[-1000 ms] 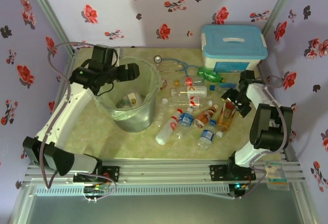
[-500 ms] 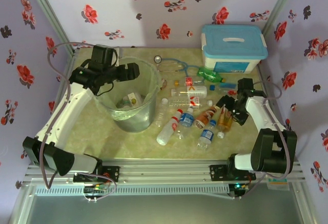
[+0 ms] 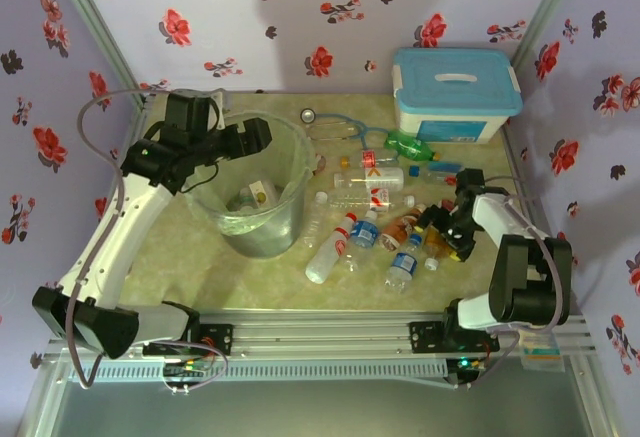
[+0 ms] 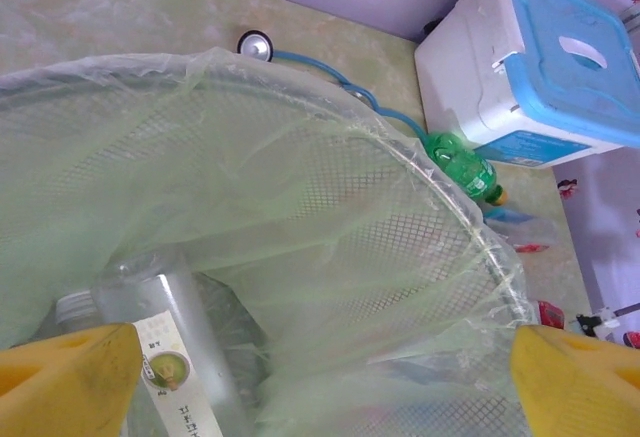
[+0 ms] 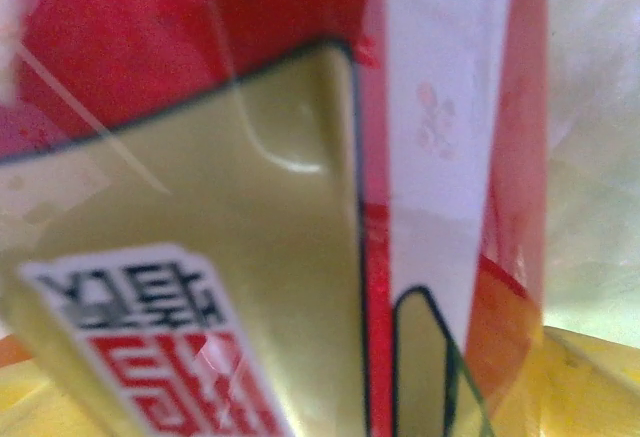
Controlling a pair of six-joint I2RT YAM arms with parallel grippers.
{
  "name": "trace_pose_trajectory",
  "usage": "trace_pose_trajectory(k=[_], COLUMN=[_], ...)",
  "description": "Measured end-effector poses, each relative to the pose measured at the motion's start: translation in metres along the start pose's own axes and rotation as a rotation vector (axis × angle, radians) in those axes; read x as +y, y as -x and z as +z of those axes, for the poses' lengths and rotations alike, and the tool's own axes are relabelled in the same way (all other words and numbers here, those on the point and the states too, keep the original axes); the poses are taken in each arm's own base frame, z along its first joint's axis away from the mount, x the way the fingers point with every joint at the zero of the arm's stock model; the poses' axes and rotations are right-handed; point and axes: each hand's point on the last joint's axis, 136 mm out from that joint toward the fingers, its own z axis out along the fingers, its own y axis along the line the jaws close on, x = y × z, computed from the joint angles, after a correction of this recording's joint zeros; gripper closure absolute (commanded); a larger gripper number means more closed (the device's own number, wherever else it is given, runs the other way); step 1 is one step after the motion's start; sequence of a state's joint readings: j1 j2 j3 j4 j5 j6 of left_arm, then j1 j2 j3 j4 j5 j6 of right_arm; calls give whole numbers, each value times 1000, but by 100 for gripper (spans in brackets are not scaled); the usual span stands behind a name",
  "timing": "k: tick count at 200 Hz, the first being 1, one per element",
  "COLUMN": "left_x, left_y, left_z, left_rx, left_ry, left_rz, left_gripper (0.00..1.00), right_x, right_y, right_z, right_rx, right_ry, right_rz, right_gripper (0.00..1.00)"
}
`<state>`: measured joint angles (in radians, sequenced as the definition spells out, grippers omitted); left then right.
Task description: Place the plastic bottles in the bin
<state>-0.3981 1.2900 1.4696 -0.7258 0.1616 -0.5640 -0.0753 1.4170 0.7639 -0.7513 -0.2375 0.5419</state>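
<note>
Bottle label (image 5: 190,287): blurred, pressed close between the right gripper (image 3: 447,228) jaws — its bottle is cut off on every side but the right.
Bottle (image 4: 185,342) in bin (image 4: 300,197): under the left gripper (image 3: 257,138) jaws, lower end cut off, partly behind one finger (image 4: 60,377).

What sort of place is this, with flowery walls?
Probably a robot test booth, not a home: left arm and right arm bolted to a metal rail, printed floral walls closing in a small table, and plastic bottles staged beside a lined bin.
</note>
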Motion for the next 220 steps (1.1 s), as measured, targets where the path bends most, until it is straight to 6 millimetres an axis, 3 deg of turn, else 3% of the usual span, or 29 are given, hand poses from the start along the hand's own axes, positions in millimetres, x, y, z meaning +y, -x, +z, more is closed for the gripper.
trace_pose_trajectory(k=[67,113,168,220], left_x=[-5,-5,-12,-34], left_y=[4,6,17,48], left_z=[1,1,-5,-7], left_rx=[-10,-17,-77,-139], left_ry=[-29,-31,-64,-120], left_rz=[-32,-50,-104,-111], left_gripper=[4,3,3,3], right_x=[-1,1,21,70], right_y=[1,-2,-5,-1], right_z=[5,-7,-54,-118], right_rx=[0,-25,-93,-185], right_ry=[2,16,105,318], right_rz=[-19,-28,-57,-142], right_gripper=[20,31,35,37])
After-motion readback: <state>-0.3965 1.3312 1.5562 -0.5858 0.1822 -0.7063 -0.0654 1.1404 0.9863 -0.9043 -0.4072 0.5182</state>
